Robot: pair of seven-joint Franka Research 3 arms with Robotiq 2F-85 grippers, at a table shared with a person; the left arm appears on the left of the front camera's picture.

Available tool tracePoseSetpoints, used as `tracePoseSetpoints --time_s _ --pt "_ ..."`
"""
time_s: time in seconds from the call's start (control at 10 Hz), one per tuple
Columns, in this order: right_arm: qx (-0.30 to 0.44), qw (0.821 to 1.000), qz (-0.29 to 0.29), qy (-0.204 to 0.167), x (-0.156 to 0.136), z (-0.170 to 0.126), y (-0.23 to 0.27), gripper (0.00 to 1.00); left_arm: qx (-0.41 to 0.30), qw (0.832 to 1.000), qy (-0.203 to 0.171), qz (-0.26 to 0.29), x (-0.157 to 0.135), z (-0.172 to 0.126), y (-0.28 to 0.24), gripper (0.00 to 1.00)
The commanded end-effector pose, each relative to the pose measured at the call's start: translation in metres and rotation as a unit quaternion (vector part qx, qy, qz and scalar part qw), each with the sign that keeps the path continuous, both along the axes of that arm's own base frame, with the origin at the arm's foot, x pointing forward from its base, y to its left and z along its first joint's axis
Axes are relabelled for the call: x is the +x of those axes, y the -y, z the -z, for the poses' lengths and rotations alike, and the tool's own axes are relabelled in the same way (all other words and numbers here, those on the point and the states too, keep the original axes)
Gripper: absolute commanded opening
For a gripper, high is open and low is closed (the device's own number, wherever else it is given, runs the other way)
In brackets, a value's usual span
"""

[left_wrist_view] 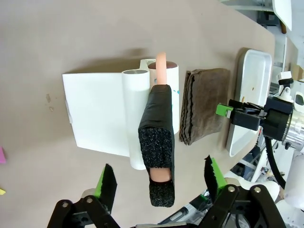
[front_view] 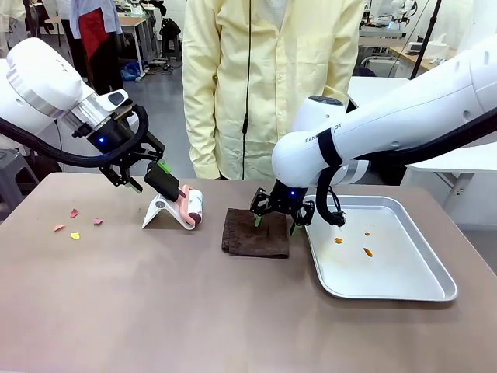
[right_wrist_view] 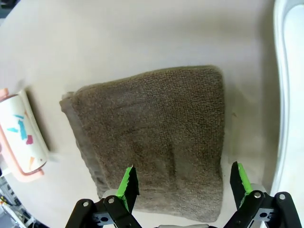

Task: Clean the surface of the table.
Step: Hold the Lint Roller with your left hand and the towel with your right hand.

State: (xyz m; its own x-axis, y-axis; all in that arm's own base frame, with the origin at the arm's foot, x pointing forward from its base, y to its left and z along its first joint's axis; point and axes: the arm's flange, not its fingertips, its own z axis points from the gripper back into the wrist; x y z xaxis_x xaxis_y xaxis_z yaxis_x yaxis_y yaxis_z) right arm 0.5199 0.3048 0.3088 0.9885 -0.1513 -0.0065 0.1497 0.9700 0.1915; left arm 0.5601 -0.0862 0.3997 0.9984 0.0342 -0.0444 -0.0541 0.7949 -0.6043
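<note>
Nearest the camera, the wide matte brown-grey table [front_view: 155, 311] is littered at its left with small coloured paper scraps [front_view: 75, 223]. Right of them, the black foam-wrapped lint-roller handle [left_wrist_view: 159, 123] is straddled lengthwise by the left tool [left_wrist_view: 159, 173], jaws wide. Further right, the folded brown towel [right_wrist_view: 152, 133] is straddled by the wide-open right tool [right_wrist_view: 183, 183].

Table [front_view: 155, 311] brown-grey, towel [front_view: 256, 233] dark brown, tray [front_view: 392, 272] silver with orange specks [front_view: 367, 252], roller [front_view: 194, 207] pink-white, scraps [front_view: 74, 213] pink/yellow.
</note>
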Motion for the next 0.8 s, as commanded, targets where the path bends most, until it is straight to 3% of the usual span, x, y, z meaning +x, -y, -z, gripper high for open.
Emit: tracePoseSetpoints --time_s 0.0,0.1,0.2,0.3,0.4,0.7 --pt "-0.005 1.000 0.004 -0.005 0.006 0.002 -0.004 0.40 -0.011 1.000 0.015 -0.003 0.007 0.000 0.003 0.42" --pt "-0.008 1.000 0.002 -0.008 0.007 0.002 -0.005 0.40 -0.014 1.000 0.024 -0.002 0.006 0.000 0.003 0.42" --pt "-0.010 1.000 0.002 -0.010 0.011 0.005 -0.006 0.00 -0.018 1.000 0.023 0.001 0.007 0.000 0.003 0.00" --pt "-0.010 1.000 0.002 -0.014 0.012 0.007 -0.006 0.36 -0.018 1.000 0.024 0.001 0.007 0.000 0.003 0.25" --pt "-0.008 1.000 0.000 -0.017 0.013 0.007 -0.007 0.00 -0.017 1.000 0.026 0.000 0.006 0.000 0.003 0.00" --pt "-0.008 1.000 -0.002 -0.017 0.016 0.007 -0.008 0.00 -0.018 0.999 0.026 -0.002 0.007 -0.001 0.003 0.00"
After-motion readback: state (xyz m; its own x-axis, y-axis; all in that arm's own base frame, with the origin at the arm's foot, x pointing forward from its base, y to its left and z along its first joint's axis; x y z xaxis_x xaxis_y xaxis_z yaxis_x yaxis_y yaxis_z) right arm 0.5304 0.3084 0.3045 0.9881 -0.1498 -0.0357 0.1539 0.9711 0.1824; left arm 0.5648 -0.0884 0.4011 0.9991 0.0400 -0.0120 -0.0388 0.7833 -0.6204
